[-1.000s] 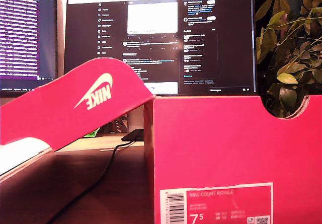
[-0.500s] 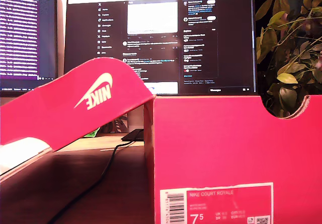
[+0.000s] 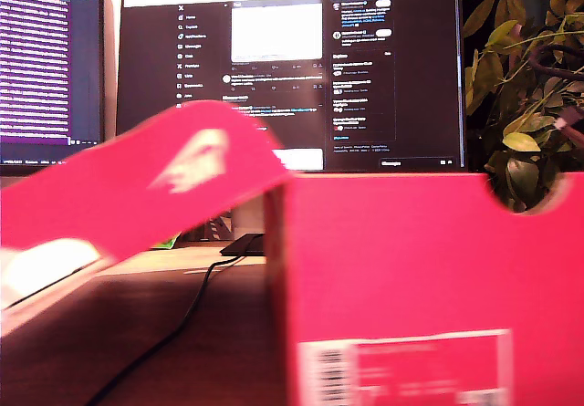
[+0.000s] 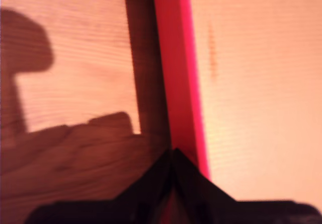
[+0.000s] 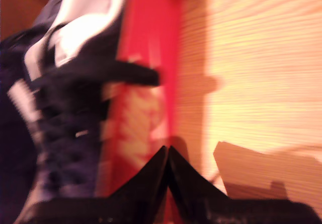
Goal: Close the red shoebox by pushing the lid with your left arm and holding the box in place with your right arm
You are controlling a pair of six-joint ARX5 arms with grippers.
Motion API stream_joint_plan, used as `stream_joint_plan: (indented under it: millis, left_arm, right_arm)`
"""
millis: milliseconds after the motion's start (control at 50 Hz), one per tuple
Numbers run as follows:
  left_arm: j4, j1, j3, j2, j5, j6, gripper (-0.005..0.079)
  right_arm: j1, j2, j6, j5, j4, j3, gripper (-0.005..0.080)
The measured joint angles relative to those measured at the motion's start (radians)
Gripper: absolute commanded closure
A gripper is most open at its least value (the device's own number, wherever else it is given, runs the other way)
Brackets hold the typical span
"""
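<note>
The red shoebox (image 3: 411, 269) fills the exterior view's right, motion-blurred. Its hinged lid (image 3: 137, 187) stands open, slanting down toward the exterior view's left. Neither gripper shows in the exterior view. In the first wrist view my first gripper (image 4: 171, 152) is shut, its tips meeting at a narrow red edge (image 4: 176, 58) between wood and pale cardboard. In the second wrist view my second gripper (image 5: 167, 149) is shut against the red box wall (image 5: 146, 58). A dark shoe (image 5: 65, 108) with white lining lies inside the box.
Two lit monitors (image 3: 292, 68) (image 3: 46, 59) stand behind the box. A leafy plant (image 3: 529, 87) is at the exterior view's right. A black cable (image 3: 182, 315) runs across the wooden table (image 3: 137, 351) under the lid.
The box and lid were sharp and still before; now both are blurred with motion and sit slightly further toward the exterior view's right. The lid remains open.
</note>
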Motion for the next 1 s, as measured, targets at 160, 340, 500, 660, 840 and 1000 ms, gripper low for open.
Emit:
stream_joint_plan:
  millis: [160, 340, 500, 660, 840, 1000]
  left_arm:
    - [-0.013, 0.0, 0.01, 0.0, 0.023, 0.0, 0.0761]
    - [-0.087, 0.01, 0.072, -0.001, 0.046, 0.03, 0.0761]
    - [-0.185, 0.017, 0.142, -0.048, 0.051, 0.058, 0.0761]
    - [-0.26, 0.023, 0.212, -0.153, 0.055, 0.064, 0.0761]
    - [-0.272, 0.028, 0.311, -0.263, 0.077, 0.058, 0.0761]
    - [-0.262, 0.028, 0.338, -0.319, 0.079, 0.048, 0.0761]
  right_arm:
    - [0.017, 0.012, 0.0, 0.004, 0.012, 0.0, 0.0764]
    - [0.034, 0.018, 0.0, 0.01, 0.021, 0.0, 0.0764]
    - [0.045, 0.019, -0.002, 0.015, 0.026, 0.001, 0.0764]
    - [0.053, 0.021, -0.002, 0.013, 0.034, 0.001, 0.0764]
    - [0.079, 0.029, 0.001, -0.003, 0.04, 0.001, 0.0764]
    - [0.14, 0.033, 0.006, -0.014, 0.042, 0.001, 0.0764]
